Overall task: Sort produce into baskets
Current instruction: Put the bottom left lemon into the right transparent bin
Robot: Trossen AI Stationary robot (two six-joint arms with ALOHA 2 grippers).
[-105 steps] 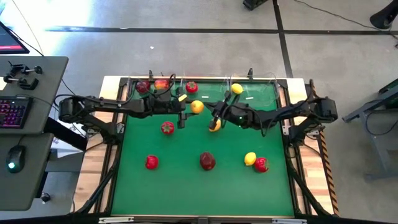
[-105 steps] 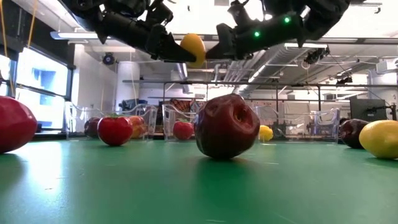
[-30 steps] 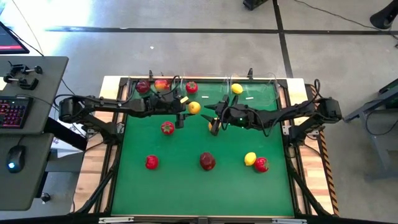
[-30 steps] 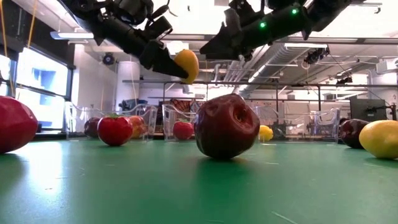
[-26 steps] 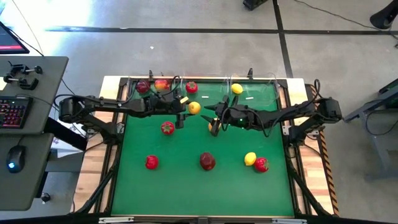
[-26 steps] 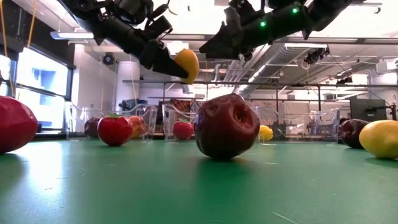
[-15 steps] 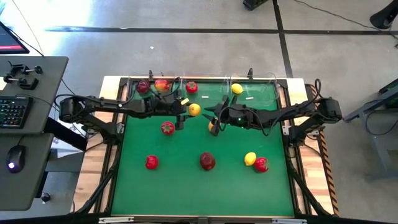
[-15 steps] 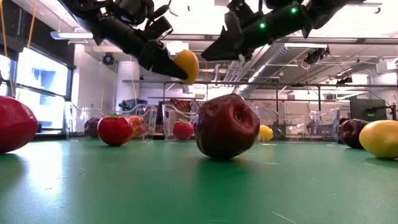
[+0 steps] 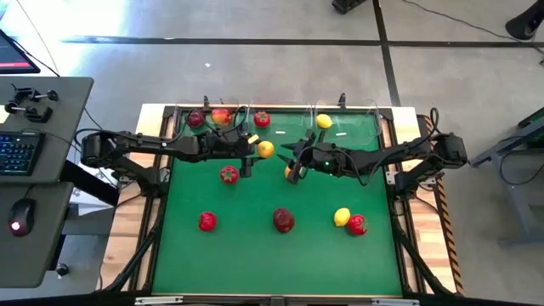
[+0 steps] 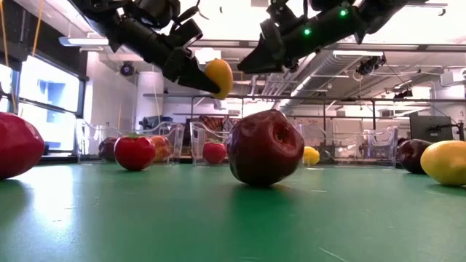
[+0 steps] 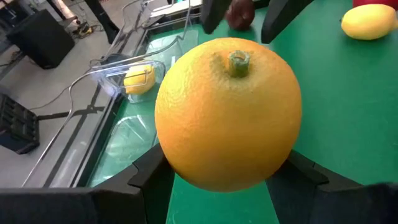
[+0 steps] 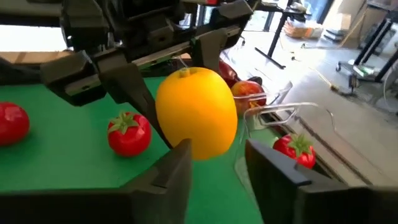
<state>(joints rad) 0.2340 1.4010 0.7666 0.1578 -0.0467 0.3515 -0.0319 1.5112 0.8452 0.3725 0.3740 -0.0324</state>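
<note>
Fruit comes first: from above, the left tool [image 9: 255,150] holds a yellow-orange fruit [image 9: 266,150] up over the green mat [image 9: 255,255], close to the middle clear basket [image 9: 274,112]. The right tool [image 9: 293,169] waits just beside that fruit, fingers apart and empty. From low down, the fruit [image 10: 219,77] hangs high. It could slip and roll away if either tool bumps it. The left wrist view hides most of the fingers behind the fruit [image 11: 228,122].

Orange fruit [image 11: 228,118] clamped between jaws above green mat [image 11: 348,112]; lemon [image 11: 139,79] in clear bin [image 11: 118,65].
</note>
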